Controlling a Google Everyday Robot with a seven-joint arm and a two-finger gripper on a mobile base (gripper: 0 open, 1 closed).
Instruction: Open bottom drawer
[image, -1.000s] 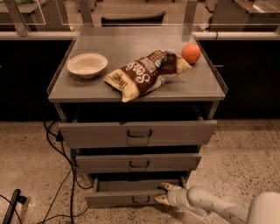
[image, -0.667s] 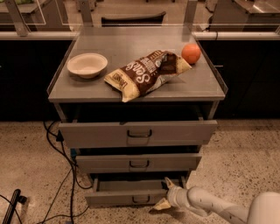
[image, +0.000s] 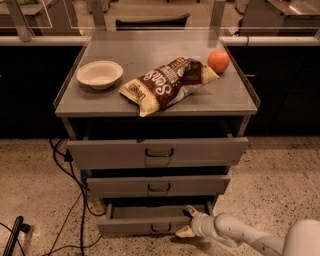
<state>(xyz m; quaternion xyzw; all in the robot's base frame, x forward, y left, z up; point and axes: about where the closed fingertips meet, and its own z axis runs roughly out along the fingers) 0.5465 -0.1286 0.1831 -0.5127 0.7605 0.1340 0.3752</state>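
Observation:
The bottom drawer is the lowest of three grey drawers in a metal cabinet, and it stands partly pulled out with its shallow tray showing. Its small dark pull handle sits at the centre of the low front. My gripper comes in from the lower right on a white arm and is at the right end of that drawer front, just right of the handle. It is open, with one fingertip above the front's top edge and the other below it.
The middle drawer and the top drawer also stick out, overhanging the bottom one. A bowl, a chip bag and an orange lie on the cabinet top. Black cables trail over the floor at the left.
The fingers have closed a little, still with one above the drawer front and one below it. The drawer itself has not visibly moved.

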